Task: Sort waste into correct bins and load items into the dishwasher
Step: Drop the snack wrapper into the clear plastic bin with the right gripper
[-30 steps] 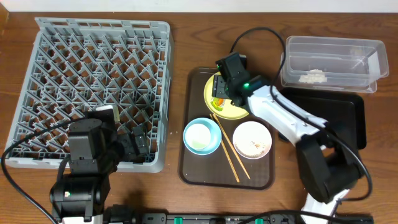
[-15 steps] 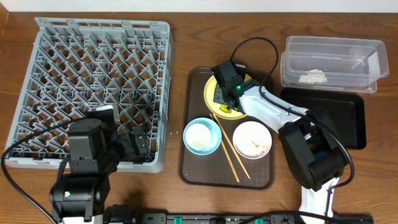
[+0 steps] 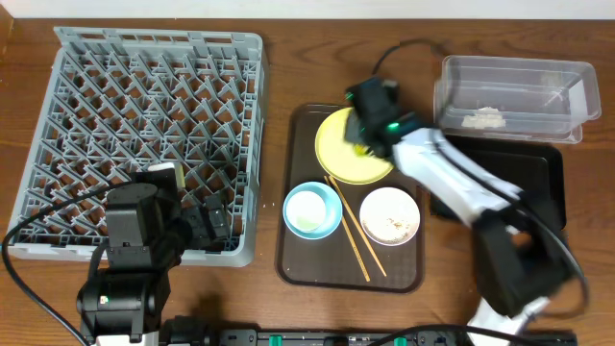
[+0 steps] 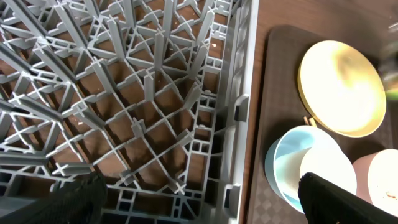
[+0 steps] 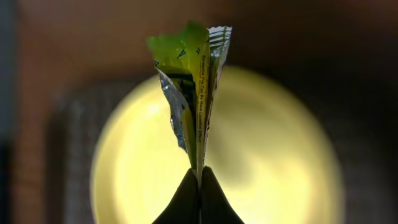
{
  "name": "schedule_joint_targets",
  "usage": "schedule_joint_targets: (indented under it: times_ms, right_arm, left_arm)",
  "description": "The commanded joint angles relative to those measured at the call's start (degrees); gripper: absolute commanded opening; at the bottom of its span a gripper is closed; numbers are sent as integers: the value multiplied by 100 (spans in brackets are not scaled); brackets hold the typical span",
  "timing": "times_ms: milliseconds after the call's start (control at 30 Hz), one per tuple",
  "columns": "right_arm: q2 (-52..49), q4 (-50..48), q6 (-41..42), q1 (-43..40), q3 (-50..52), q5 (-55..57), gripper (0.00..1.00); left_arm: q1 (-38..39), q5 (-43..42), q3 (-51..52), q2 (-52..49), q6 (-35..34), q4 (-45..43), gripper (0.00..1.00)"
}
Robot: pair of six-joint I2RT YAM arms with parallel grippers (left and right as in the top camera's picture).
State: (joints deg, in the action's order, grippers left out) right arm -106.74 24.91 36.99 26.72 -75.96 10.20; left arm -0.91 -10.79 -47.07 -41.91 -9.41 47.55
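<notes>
My right gripper (image 5: 200,177) is shut on the yellow-green wrapper (image 5: 193,81), which stands up from the fingertips above the yellow plate (image 5: 261,162). In the overhead view this gripper (image 3: 368,123) hovers, blurred, over the plate's (image 3: 341,154) right side. The light blue bowl (image 3: 311,210) has a white cup (image 4: 328,176) inside it. Beside it are the white bowl (image 3: 389,214) with crumbs and two chopsticks (image 3: 354,231). My left gripper (image 3: 204,227) is open over the front right corner of the grey dish rack (image 3: 144,115), nothing between its fingers (image 4: 68,199).
The dishes sit on a brown serving tray (image 3: 317,269). At the back right stands a clear tub (image 3: 514,72) holding pale crumbs (image 3: 483,118); a black tray (image 3: 546,187) lies in front of it, partly under my right arm.
The right gripper closed on the wrapper and lifted it off the yellow plate, shifting slightly right. The left arm has not moved.
</notes>
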Motion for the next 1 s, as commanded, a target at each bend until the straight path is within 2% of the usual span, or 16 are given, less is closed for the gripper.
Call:
schedule_joint_targets:
  times_ms: [0,333,500,633,800,967]
  right_arm:
    - [680,-55,-149,-595,-11,463,1]
    - [796,-678,-146,-2103,-11,461,1]
    - [623,-1019,-101,-2647,-11,459,8]
    - [470,-1134,-103,-2887,-11,459,20]
    - [286,-1235,-107,-3053,-11,457,45]
    - [310,-1231,-535,-3093,-11,225,56]
  left_arm:
    - [-4,-13,-94,0,-81,2,100]
    - [-4,-13,-94,0,-81,0,100]
    - [-4,-15,-94,0,-81,0,100]
    - [-4,-15,-94,0,-81,0,100]
    - [-4,-15,-94,0,-81,0,100]
    - [-4,-13,-94,0,-81,0,100]
